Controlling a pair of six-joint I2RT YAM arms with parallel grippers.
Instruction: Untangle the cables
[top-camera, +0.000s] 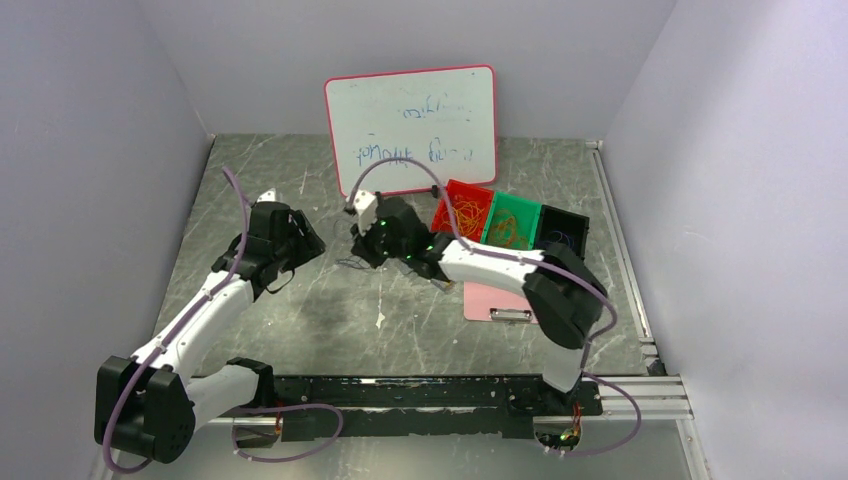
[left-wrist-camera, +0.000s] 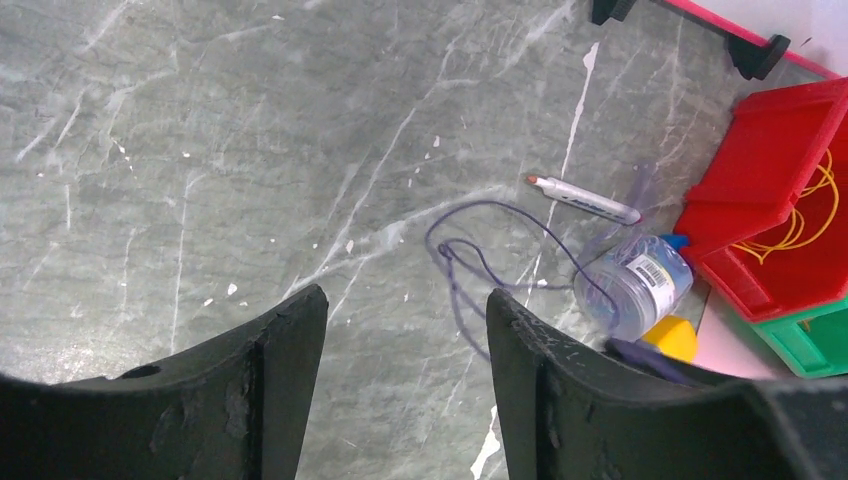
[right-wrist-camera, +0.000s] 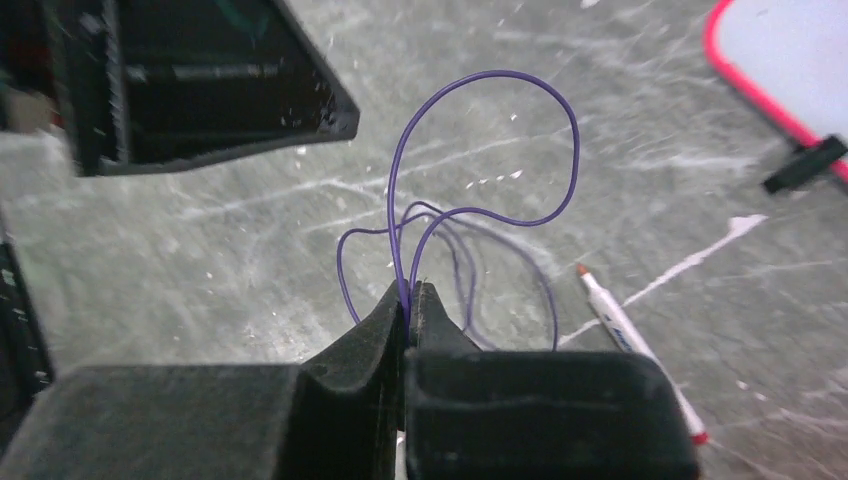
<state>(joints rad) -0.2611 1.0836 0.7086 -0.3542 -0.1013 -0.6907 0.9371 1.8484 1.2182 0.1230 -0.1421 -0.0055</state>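
Right claw (right-wrist-camera: 410, 297) pinches purple cable (right-wrist-camera: 500, 73) over grey marbled table (right-wrist-camera: 200, 250).

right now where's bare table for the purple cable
Bare grey marble tabletop between the white left arm, white right arm and black base rail; also the far-left corner beside the pink-framed whiteboard. Crowded around the red plastic bin and pink clipboard.
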